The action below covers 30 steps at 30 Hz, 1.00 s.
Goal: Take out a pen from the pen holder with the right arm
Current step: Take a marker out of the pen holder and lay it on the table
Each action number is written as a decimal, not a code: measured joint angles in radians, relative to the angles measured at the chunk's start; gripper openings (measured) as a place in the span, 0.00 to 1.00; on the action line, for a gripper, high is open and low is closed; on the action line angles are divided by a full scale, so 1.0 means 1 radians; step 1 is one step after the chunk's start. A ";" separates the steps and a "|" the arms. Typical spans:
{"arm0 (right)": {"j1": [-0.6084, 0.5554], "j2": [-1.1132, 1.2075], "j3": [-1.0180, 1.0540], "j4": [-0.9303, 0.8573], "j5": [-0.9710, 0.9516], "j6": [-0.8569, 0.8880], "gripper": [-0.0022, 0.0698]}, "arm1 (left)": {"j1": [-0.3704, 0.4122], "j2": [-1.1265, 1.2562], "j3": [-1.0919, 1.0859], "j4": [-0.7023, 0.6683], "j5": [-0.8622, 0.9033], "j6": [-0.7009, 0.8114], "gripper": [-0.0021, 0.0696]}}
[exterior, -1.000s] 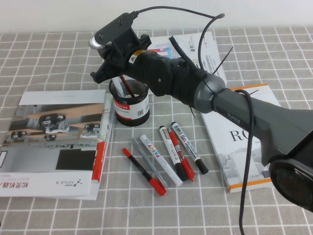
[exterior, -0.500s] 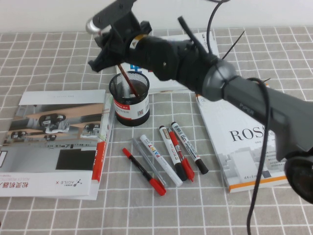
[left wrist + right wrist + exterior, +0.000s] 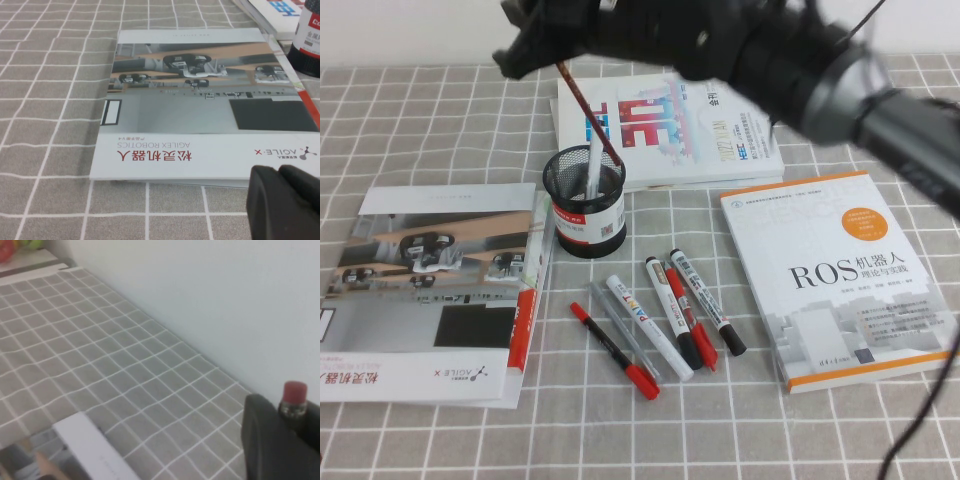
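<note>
The pencil [image 3: 590, 115], red with an eraser cap, hung slanted in the upper centre-left of the high view. Its top was clamped in the right gripper [image 3: 548, 48] and its lower tip sat at the far rim of the holder [image 3: 582, 228], over the mouth. In the right wrist view the eraser end stuck out just past the dark jaws, which were nearly closed on the shaft, so the grip looked firm. That gripper was high above the holder, at the top edge of the high view, with its arm running off to the upper right.

The holder stood upright at centre-left, with a white pen [image 3: 592, 172] left inside it.

Judging by this, the grasp was done and the lift was well along, since most of the pencil was above the rim. What was left was to bring the tip fully clear of the mouth and then carry it away. The slant suggested the tip might drag on the mesh wall and tug the holder.

Outward from there, loose markers [image 3: 655, 320] lay in the lower centre. A booklet [image 3: 430, 290] lay at the left, a ROS book [image 3: 840, 290] at the right and another book [image 3: 690, 130] behind the holder.

The left gripper [image 3: 285, 200] was out of the high view, low by the booklet's titled edge, taking no part.
</note>
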 joint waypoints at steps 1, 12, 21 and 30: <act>0.000 -0.015 0.000 0.000 0.026 0.004 0.04 | 0.000 0.000 0.000 0.000 0.000 0.000 0.02; 0.000 -0.176 -0.006 -0.056 0.540 0.263 0.04 | 0.000 0.000 0.000 0.000 0.000 0.000 0.02; -0.020 -0.181 0.065 -0.217 0.798 0.543 0.04 | 0.000 0.000 0.000 0.000 0.000 0.000 0.02; -0.099 -0.177 0.276 -0.238 0.675 0.655 0.04 | 0.000 0.000 0.000 0.000 0.000 0.000 0.02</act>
